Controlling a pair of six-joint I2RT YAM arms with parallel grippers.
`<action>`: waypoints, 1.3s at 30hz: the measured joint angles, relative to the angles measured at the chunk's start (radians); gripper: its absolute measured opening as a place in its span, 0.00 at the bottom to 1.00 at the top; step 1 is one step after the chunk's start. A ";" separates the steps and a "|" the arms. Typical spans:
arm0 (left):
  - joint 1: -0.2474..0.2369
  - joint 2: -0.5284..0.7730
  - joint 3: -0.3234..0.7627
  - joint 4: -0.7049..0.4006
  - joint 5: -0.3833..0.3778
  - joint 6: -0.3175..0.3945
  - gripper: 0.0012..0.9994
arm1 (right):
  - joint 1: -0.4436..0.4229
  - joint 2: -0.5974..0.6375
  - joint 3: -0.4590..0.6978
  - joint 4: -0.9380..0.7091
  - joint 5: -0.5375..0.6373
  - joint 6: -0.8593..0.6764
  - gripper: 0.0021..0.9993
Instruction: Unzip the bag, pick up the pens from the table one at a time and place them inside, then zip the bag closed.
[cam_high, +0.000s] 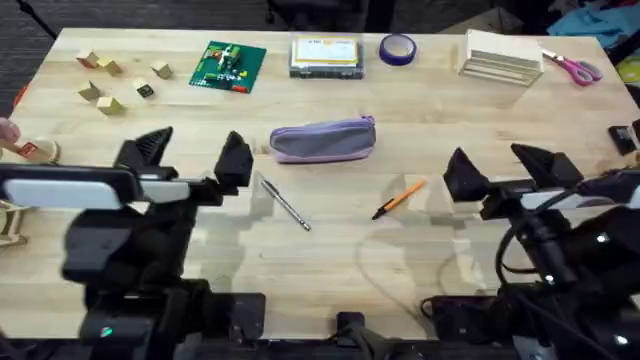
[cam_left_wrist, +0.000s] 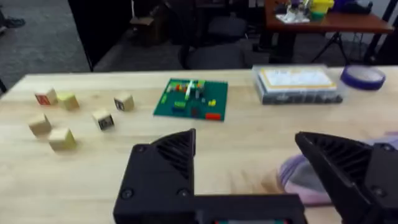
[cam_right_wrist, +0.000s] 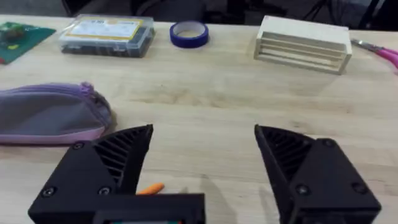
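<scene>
Bag (cam_high: 323, 139) zipped, pens (cam_high: 286, 204) beside it — grippers (cam_high: 195, 155) spread wide.

We saw the table (cam_high: 430, 110) as pale wood with plain plank grain and a soft satin sheen; the bag (cam_high: 323, 139) looked like matt cloth, lavender with a grey panel, soft and slightly creased; one pen (cam_high: 286, 204) had a silvery metal look with a faint shine; the other pen (cam_high: 399, 198) looked like smooth orange plastic; the fingers (cam_right_wrist: 106, 168) of the right gripper (cam_right_wrist: 208, 171) were matt black plastic with ribbed inner faces; the box (cam_high: 326, 57) was clear glossy plastic with a paper label; the blocks (cam_left_wrist: 62, 138) and the slatted crate (cam_right_wrist: 303, 45) were bare light wood; the tape roll (cam_high: 397, 48) looked smooth and blue-violet.
</scene>
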 joint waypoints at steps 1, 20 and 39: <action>0.000 0.015 0.026 -0.010 0.000 0.000 0.99 | 0.000 0.001 0.019 -0.036 -0.003 0.000 1.00; 0.000 0.742 0.777 -0.232 0.027 0.012 0.99 | 0.000 0.462 0.720 -0.367 0.014 0.000 1.00; 0.000 1.000 1.071 -0.692 0.188 0.857 0.99 | 0.000 0.715 0.959 -0.516 0.013 -0.031 1.00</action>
